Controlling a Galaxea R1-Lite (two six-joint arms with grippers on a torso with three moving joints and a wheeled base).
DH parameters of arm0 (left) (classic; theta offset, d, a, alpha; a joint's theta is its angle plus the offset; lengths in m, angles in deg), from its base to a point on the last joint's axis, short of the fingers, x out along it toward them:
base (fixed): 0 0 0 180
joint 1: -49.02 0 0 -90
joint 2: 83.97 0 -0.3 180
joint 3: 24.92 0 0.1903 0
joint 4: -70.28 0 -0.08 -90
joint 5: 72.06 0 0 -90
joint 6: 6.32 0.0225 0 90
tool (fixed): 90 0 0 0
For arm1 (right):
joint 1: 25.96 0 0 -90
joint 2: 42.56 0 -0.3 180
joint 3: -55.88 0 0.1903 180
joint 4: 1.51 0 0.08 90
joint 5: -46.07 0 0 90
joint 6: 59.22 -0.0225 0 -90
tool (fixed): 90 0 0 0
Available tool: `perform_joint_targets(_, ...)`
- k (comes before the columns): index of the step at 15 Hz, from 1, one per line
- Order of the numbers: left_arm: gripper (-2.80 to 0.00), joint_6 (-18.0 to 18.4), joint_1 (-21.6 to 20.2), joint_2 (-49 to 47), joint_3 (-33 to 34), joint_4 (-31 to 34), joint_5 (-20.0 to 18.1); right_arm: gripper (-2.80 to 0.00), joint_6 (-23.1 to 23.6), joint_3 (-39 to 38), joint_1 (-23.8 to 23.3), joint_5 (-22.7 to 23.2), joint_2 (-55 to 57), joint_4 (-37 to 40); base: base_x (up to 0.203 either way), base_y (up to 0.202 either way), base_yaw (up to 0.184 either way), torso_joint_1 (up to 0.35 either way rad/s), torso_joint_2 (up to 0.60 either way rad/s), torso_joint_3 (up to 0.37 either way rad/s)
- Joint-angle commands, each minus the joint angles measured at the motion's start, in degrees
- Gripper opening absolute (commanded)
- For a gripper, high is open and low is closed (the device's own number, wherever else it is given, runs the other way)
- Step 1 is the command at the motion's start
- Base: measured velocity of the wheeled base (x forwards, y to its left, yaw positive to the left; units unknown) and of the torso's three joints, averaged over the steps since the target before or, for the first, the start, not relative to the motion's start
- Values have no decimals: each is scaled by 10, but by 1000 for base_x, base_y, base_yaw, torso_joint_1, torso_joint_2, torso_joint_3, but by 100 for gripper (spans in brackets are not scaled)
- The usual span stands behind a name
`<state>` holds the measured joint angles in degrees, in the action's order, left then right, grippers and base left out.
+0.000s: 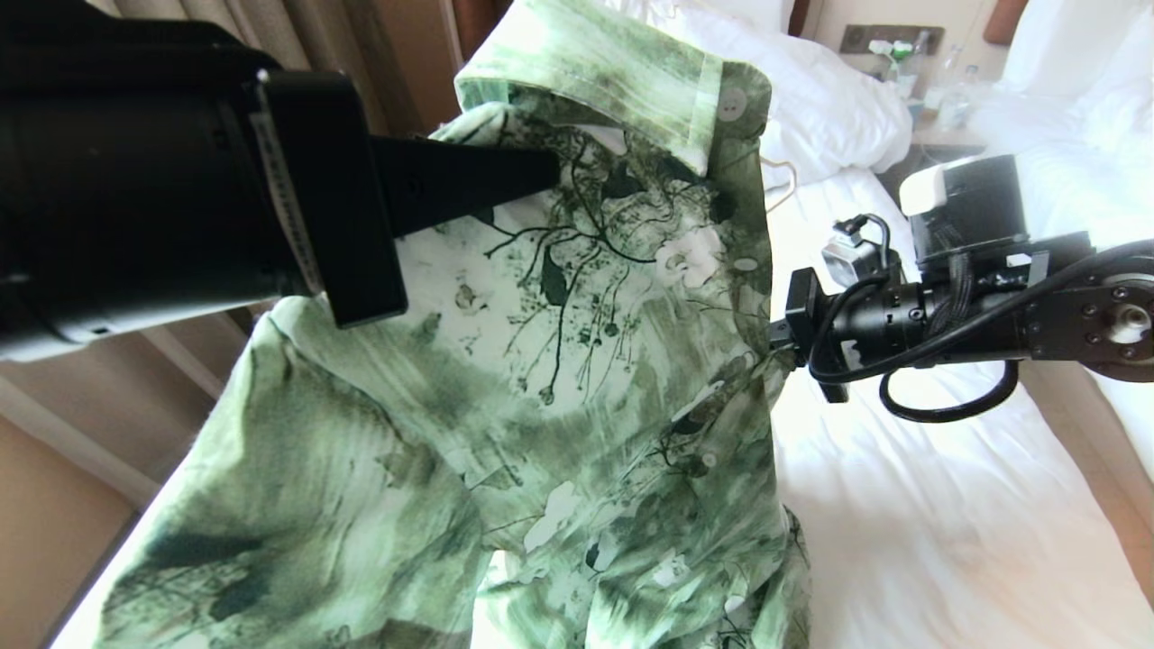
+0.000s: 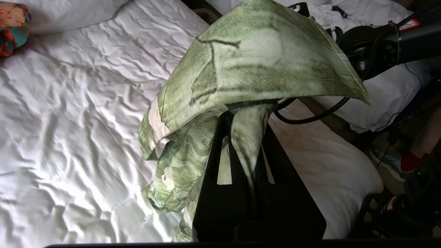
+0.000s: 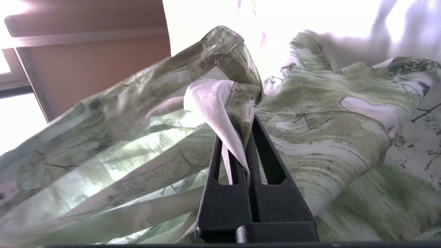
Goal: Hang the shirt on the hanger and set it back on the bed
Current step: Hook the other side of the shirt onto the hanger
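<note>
The shirt (image 1: 559,361) hangs raised above the bed (image 1: 902,505), covering most of the head view. The left gripper (image 1: 541,176), jaws pressed together, pinches fabric near the collar. The right gripper (image 3: 246,119), jaws likewise closed, pinches the front edge. A thin hanger (image 1: 783,180) section shows behind the shirt; the rest is hidden.

My left gripper (image 2: 246,119) clamped on the green shirt (image 2: 255,65), collar draped over it, my rumpled white bed (image 2: 69,120) beneath
</note>
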<state>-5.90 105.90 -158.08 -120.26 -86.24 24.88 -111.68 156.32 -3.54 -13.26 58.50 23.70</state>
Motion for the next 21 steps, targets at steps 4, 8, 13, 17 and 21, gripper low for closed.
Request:
perform_joint_targets(4,-280,-6,3,-8,41,-5,0,-280,0,4,-23,-4,-51,-2,0,0,0,0,0,0)
perform_joint_targets(8,-280,-21,26,-8,55,-1,1,-280,35,4,-24,-27,-89,-4,0,0,0,0,0,0)
perform_joint_targets(13,-280,-31,73,4,49,-2,50,-280,97,0,-24,-45,-89,-4,0,0,0,0,0,0)
perform_joint_targets(17,-280,-31,82,21,40,3,59,-280,149,-5,-23,-68,-84,-4,0,0,0,0,0,0)
perform_joint_targets(21,-280,-32,94,20,66,3,59,-280,174,-5,-23,-85,-83,-7,0,0,0,0,0,0)
